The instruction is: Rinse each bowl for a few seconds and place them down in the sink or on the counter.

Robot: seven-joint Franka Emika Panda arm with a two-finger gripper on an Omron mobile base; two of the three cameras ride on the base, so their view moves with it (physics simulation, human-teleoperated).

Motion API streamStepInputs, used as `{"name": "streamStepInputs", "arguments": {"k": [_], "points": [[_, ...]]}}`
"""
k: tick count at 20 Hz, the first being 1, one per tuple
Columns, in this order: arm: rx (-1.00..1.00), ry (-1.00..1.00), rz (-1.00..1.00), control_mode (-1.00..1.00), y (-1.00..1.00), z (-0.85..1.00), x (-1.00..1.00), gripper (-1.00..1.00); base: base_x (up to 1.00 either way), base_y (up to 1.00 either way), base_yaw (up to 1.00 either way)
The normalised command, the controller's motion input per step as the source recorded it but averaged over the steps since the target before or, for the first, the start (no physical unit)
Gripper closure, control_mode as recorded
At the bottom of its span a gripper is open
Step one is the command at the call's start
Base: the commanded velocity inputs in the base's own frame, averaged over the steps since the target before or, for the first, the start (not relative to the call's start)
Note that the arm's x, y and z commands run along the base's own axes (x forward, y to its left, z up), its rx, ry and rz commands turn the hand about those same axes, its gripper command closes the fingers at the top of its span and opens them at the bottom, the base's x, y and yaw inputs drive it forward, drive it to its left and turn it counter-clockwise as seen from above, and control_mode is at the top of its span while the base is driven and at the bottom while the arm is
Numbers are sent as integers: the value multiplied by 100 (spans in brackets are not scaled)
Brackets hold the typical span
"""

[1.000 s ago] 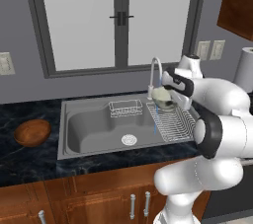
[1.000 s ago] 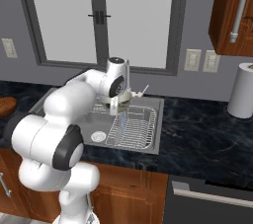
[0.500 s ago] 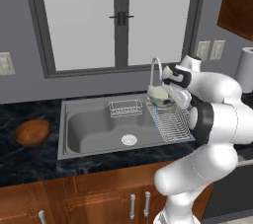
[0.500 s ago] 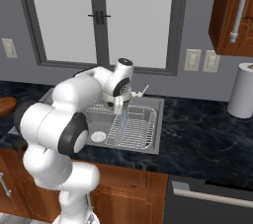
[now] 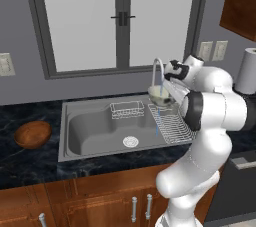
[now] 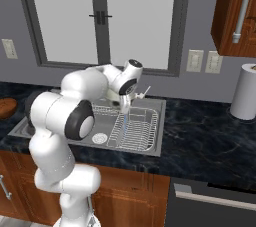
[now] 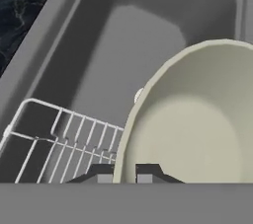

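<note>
My gripper [image 7: 123,172] is shut on the rim of the pale cream bowl [image 7: 197,129], one fingertip [image 7: 101,172] outside the wall and one inside. In the left base view this bowl [image 5: 160,95] hangs under the spout of the curved faucet [image 5: 156,68], above the right end of the sink [image 5: 95,128], with the gripper [image 5: 168,89] at its right side. A thin blue line of water [image 5: 156,121] runs down below it. The reddish-brown bowl [image 5: 32,134] sits upright on the black counter [image 5: 30,163] left of the sink, also visible at the left edge [image 6: 6,107].
A wire rack [image 5: 172,123] lies in the right part of the sink, directly under the held bowl, and a small wire caddy [image 5: 126,109] hangs at the back wall. A white paper-towel roll [image 6: 245,91] stands on the counter [image 6: 210,136] far right.
The arm's elbow has risen and swung upright while the wrist shifted slightly. The cream bowl stays in my gripper under the faucet spout. The brown bowl has not moved.
</note>
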Motion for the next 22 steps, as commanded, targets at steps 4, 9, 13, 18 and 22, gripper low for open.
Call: {"name": "streamStepInputs", "arguments": {"k": [4, 9, 13, 18, 22], "points": [[3, 0, 4, -100, -18, -3, 32, 100, 0, 0, 0], [3, 0, 4, -100, -11, -6, 43, 100, 0, 0, 0], [2, -1, 2, -100, -15, -7, 16, 100, 0, 0, 0], [2, -3, 0, -100, -42, -9, -31, 100, 0, 0, 0], [0, -2, 0, -100, -33, -5, -47, 100, 0, 0, 0]]}}
